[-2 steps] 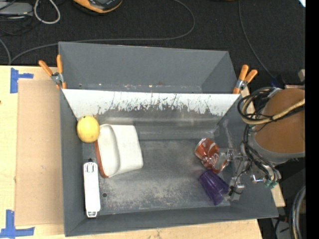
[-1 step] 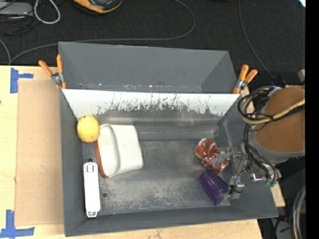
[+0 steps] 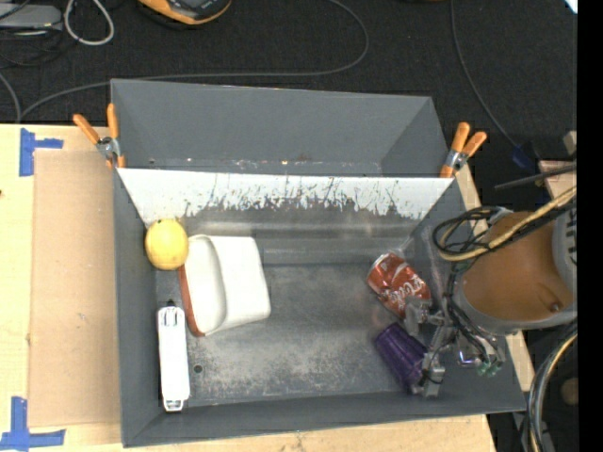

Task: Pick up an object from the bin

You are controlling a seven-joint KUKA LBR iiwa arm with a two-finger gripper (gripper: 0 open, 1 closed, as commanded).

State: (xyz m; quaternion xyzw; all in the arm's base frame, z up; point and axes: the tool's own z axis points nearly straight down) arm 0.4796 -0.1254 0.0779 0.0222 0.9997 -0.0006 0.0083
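Showing the grey bin holding a lemon, white tub, white bar, red crumpled packet and purple object. The end effector is beside the purple object, its grip state impossible to tell.

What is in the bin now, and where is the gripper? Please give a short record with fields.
bin: grey metal bin
gripper: low in the bin's near right corner
nearest thing: purple object, right beside the gripper
next nearest: red crumpled packet, just beyond the purple object
left side: yellow round fruit next to a white dish; white long tool by the left wall
middle: bare floor
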